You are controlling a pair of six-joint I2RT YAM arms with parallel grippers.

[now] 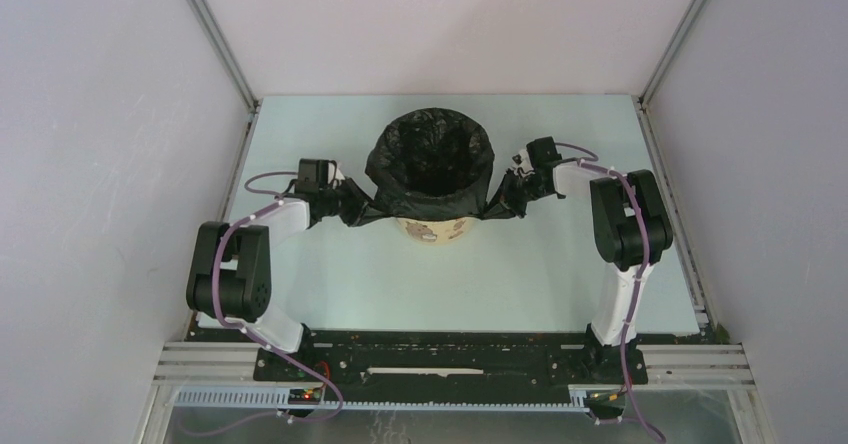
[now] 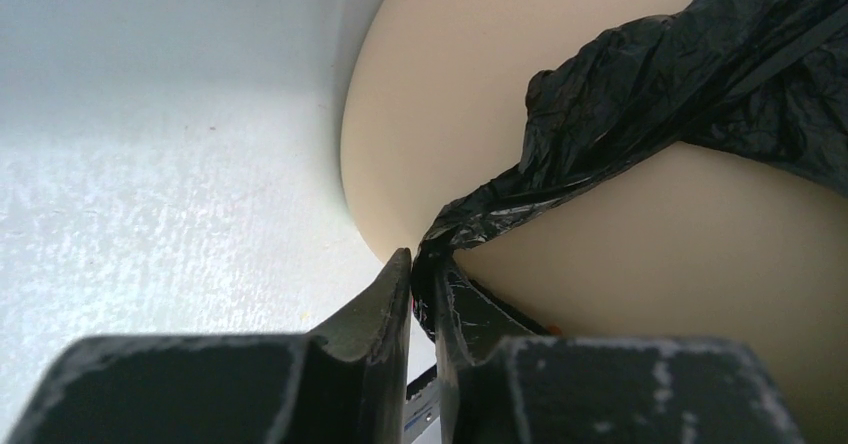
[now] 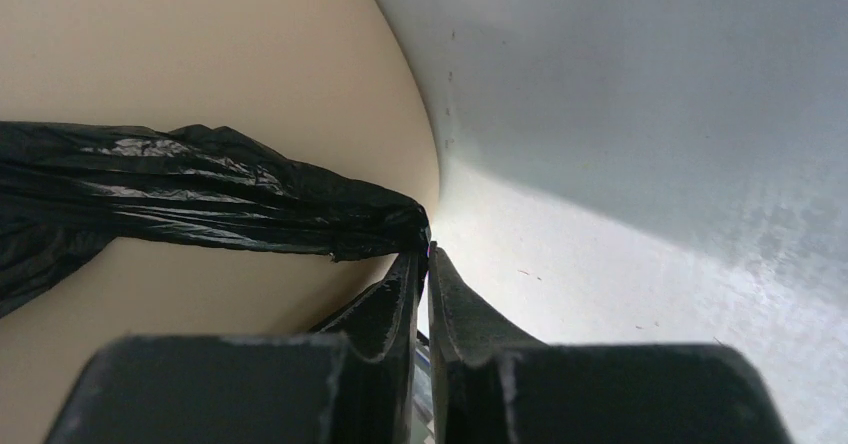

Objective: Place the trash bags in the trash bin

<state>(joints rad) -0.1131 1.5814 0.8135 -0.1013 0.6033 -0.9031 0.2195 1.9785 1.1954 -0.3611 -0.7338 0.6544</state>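
Note:
The pale yellow trash bin [image 1: 433, 230] stands at the middle of the table. The black trash bag [image 1: 430, 164] lines it, its mouth open and folded over the rim, and hides most of the wall. My left gripper [image 1: 352, 207] is shut on the bag's left handle, pulled down and out beside the bin. My right gripper [image 1: 507, 201] is shut on the right handle likewise. In the left wrist view the gripper [image 2: 425, 264] pinches the bag [image 2: 660, 94] against the bin wall [image 2: 440, 114]. In the right wrist view the gripper [image 3: 425, 249] pinches the bag [image 3: 200, 194] beside the bin [image 3: 200, 54].
The pale table [image 1: 450, 284] is bounded by white walls with metal corner posts [image 1: 215, 34] at left and right. The arm bases sit on the black rail [image 1: 450, 359] at the near edge.

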